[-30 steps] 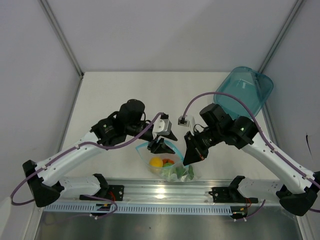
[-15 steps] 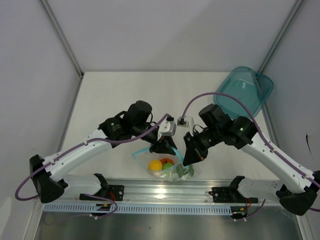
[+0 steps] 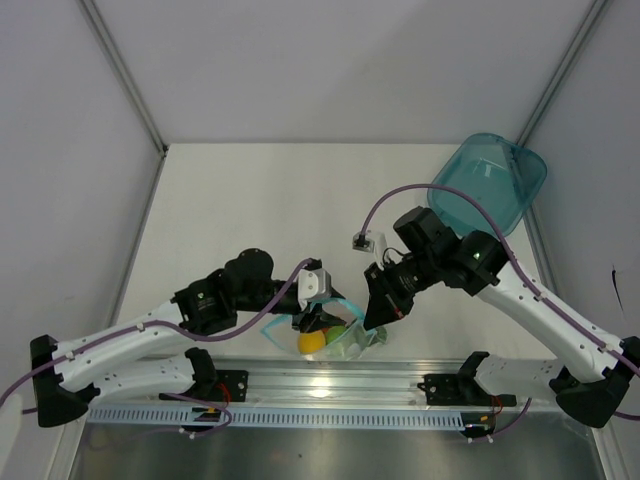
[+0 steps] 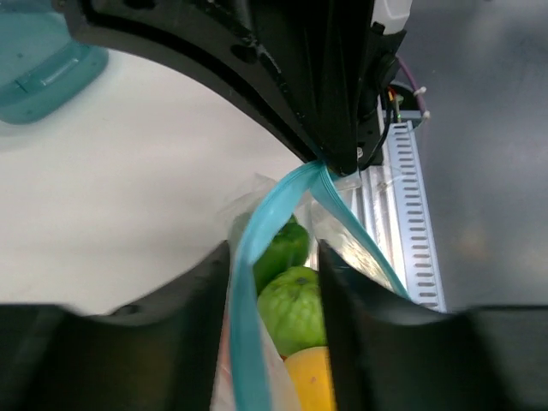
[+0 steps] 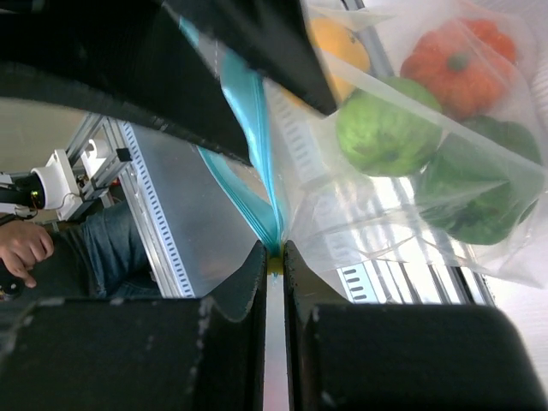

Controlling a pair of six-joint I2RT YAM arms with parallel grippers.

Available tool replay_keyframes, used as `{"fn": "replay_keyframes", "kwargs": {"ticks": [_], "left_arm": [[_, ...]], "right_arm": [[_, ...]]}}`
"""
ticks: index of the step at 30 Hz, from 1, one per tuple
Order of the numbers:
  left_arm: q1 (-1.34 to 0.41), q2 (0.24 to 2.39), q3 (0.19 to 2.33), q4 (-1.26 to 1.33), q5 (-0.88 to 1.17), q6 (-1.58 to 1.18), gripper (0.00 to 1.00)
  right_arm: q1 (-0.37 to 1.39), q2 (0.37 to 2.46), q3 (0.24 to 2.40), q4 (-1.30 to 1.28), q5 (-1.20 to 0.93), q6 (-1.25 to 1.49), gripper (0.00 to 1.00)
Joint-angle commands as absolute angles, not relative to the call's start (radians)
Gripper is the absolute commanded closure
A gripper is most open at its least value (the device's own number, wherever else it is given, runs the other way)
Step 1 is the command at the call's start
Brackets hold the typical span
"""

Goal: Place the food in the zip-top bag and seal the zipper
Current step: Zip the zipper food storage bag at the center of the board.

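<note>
At six o'clock on the table (image 3: 250,200), the bag (image 3: 352,342) is seen with the food (image 5: 390,128) inside, its zipper (image 4: 257,248) clamped by the right gripper (image 5: 274,257) and straddled by the parted left gripper (image 4: 274,257), so only sealing is judged left.

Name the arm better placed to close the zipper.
Probably left: the left pincer straddles the zipper, jaws apart, free to slide; the right pincer is shut on the zipper's end, anchoring the bag.
</note>
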State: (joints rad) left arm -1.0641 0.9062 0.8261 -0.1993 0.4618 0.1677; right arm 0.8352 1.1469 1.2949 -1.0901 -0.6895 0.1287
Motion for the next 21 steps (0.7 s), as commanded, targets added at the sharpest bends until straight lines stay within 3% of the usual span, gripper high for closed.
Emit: {"fn": "replay_keyframes", "kwargs": {"ticks": [1, 6, 14, 21], "left_arm": [[-1.077, 0.888, 0.825, -0.155, 0.475, 0.155, 0.45], [-1.078, 0.913, 0.906, -0.204, 0.578, 0.195, 0.31], [-1.081, 1.043, 1.032, -0.312, 0.706, 0.219, 0.3], [-1.088, 1.08, 1.06, -0.347, 0.691, 0.202, 0.27]], "right_arm": [[0.825, 1.149, 1.304, -1.08, -0.713, 0.152, 1.0], [0.825, 1.157, 1.308, -1.088, -0.724, 0.155, 1.0], [0.825, 1.161, 1.335, -1.103, -0.724, 0.153, 1.0], [0.828, 1.147, 1.342, -1.111, -0.721, 0.158, 1.0]]}}
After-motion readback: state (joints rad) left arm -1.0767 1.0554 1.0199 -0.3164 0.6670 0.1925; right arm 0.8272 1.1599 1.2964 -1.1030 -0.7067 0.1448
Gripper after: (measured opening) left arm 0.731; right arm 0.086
